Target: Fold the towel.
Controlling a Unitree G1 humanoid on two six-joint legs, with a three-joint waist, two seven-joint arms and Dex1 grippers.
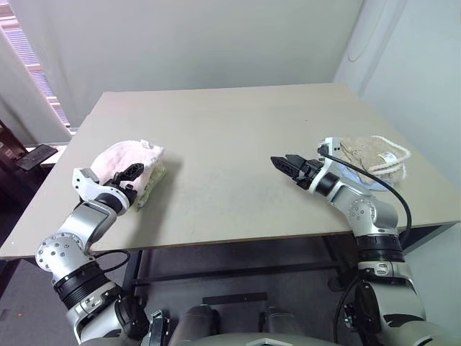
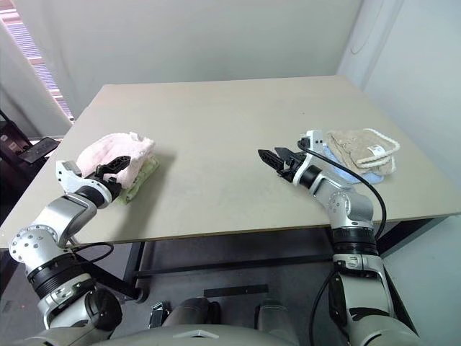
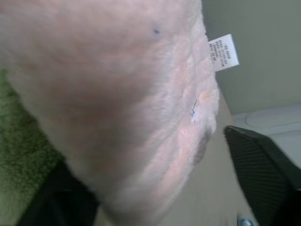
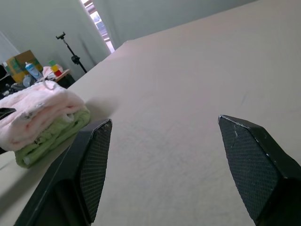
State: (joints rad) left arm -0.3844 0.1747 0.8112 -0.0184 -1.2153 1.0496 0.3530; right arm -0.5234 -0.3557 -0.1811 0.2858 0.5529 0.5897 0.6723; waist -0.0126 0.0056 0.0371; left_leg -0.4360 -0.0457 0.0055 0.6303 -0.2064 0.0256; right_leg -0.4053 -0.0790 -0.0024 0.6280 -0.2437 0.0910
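The pale pink towel (image 1: 122, 160) lies folded into a thick bundle at the left of the beige table (image 1: 230, 144), resting on top of a folded green terry cloth (image 1: 150, 186) whose edge shows beneath it. A white tag (image 3: 223, 52) sticks out from the towel's edge. The left gripper (image 1: 128, 173) sits at the near side of this stack, its black fingers spread with the pink terry bulging between them in the left wrist view; whether they press on the cloth cannot be told. The right gripper (image 1: 289, 166) hovers over the bare tabletop right of centre, jaws spread apart with nothing between them. At the right edge of the frame, behind that arm, a beige towel with white trim (image 1: 373, 156) lies on a light blue cloth (image 1: 360, 179).
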